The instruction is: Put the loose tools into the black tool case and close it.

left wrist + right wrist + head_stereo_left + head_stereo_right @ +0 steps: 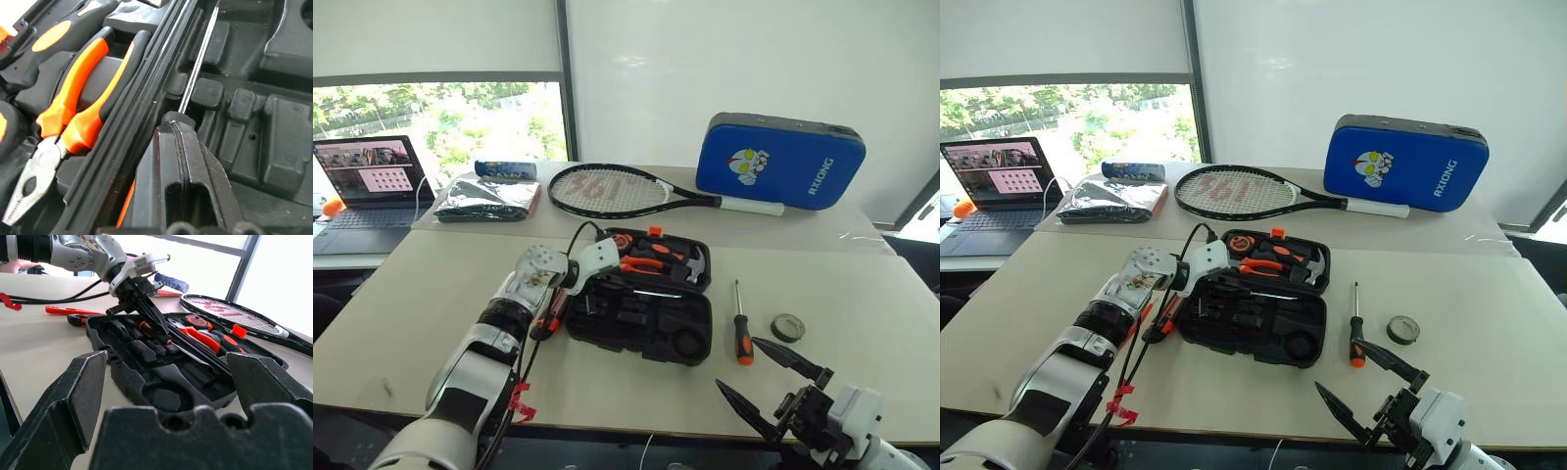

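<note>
The black tool case (690, 315) lies open mid-table; its far half holds orange pliers (78, 98) and other tools. My left gripper (588, 286) reaches into the case's left end with its fingers (188, 161) pressed shut. Their tips sit over a screwdriver (155, 333) lying in the case, just where its metal shaft (195, 68) leaves the handle. I cannot tell whether they pinch it. A second screwdriver (741, 338) and a round roll of grey tape lie right of the case. Two orange tools (68, 310) lie left of it. My right gripper (736, 362) hovers open at the near right.
A tennis racket (607, 191) and a blue padded case (778, 162) rest on the far table. A laptop (367, 181) and a silvery bag (489, 199) sit at the far left. The table's near edge (636, 416) runs just below the case.
</note>
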`<state>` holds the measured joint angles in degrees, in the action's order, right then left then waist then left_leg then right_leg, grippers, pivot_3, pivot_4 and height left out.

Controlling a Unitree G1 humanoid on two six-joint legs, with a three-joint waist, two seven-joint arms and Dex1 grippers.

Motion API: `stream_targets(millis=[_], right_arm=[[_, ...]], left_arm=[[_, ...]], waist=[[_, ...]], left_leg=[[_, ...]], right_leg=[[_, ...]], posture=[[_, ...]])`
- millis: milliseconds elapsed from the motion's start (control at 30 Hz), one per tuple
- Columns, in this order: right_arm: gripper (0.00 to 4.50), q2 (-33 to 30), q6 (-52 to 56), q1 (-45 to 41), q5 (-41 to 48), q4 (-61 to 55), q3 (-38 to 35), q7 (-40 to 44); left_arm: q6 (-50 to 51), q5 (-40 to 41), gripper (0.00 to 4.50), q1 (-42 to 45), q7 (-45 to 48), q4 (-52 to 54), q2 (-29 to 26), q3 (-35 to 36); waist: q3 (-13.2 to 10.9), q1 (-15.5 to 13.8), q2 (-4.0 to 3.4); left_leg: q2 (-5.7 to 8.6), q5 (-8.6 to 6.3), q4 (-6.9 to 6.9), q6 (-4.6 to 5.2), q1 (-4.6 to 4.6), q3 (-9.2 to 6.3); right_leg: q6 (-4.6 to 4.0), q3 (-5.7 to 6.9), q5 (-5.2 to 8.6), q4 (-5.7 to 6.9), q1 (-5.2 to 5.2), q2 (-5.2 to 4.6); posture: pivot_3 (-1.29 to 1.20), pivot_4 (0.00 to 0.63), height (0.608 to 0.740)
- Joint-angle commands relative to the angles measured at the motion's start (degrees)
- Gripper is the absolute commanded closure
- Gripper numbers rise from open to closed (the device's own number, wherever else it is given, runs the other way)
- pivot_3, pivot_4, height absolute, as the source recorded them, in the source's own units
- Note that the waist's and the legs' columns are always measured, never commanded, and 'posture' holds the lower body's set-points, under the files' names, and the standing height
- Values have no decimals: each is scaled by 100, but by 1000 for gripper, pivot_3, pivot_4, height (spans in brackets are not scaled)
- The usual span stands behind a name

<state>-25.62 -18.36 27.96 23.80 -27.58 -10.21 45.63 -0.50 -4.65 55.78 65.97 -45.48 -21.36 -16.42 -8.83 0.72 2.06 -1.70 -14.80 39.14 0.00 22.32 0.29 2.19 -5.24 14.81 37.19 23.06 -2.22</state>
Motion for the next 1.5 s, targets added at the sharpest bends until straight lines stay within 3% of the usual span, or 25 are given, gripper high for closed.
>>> stream_targets(millis=[33, 467, 567, 667, 767, 967, 1133, 1267, 1500], right_arm=[[0, -38, -48, -5, 57, -185, -139, -83], [0, -20, -51, -42, 0, -198, -96, -182], [0, 14, -56, -36, -29, -231, -181, -300], [0, -22, 118, 102, 234, -353, -426, -440], [0, -88, 301, 388, 504, -432, -768, -471], [0, 38, 526, 1132, 746, -346, -1302, -565], [0, 216, 689, 1611, 407, -358, -1464, -784], [0, 171, 1754, 1731, 87, -670, -1456, -1536], [0, -745, 4773, -148, 1389, -1456, -1122, -2771]], left_arm=[[3, -181, 4466, 92, -121, -198, 67, -88], [-32, -392, 4466, 1, -231, -480, 320, -231], [-323, -263, 4466, -79, -311, -362, 180, -36], [-417, 484, 4466, -277, 113, 86, -55, 588], [-338, 1262, 3813, -661, 959, 665, -484, 1095], [-359, 2262, 1564, -1998, 2145, 1504, -1717, 1960], [-75, 2886, 96, -3349, 2369, 2277, -2390, 2735], [-115, 3122, 40, -4492, 2294, 2924, -2580, 3198], [130, 3451, 40, -4885, 1724, 3749, -2330, 3344]], waist=[[0, 1, 0], [2, -26, -2], [2, -20, -2], [2, 11, -3], [1, 57, -2], [2, 81, -8], [2, 23, -8], [4, 9, -11], [3, 29, -6]], left_leg=[[0, 0, 0, 0, -1, 0], [2, 0, 1, 0, -13, -1], [2, 0, 1, 0, -18, -1], [0, 0, 0, 0, -21, -1], [-6, 0, -7, 0, -1, 5], [-12, -1, -23, 1, -9, 8], [-18, -1, -19, 0, -14, 12], [-27, 0, -19, -1, -21, 16], [-31, 21, -14, 2, -27, 31]], right_leg=[[0, 0, 0, 0, -1, 0], [2, 2, 1, -1, -16, -1], [2, 2, 1, -2, -22, -1], [1, 1, 1, -2, -23, -1], [-2, -7, -1, 6, 8, 2], [-9, -10, 1, 4, 10, 4], [-10, -6, 3, 2, 3, -8], [-12, -6, 7, 3, 2, -17], [-9, -28, 7, 1, 1, -26]], posture=[[0, 150, 740], [0, 150, 740], [0, 150, 740], [0, 150, 740], [0, 150, 740], [0, 150, 740], [0, 150, 740], [0, 150, 740], [0, 150, 740]])
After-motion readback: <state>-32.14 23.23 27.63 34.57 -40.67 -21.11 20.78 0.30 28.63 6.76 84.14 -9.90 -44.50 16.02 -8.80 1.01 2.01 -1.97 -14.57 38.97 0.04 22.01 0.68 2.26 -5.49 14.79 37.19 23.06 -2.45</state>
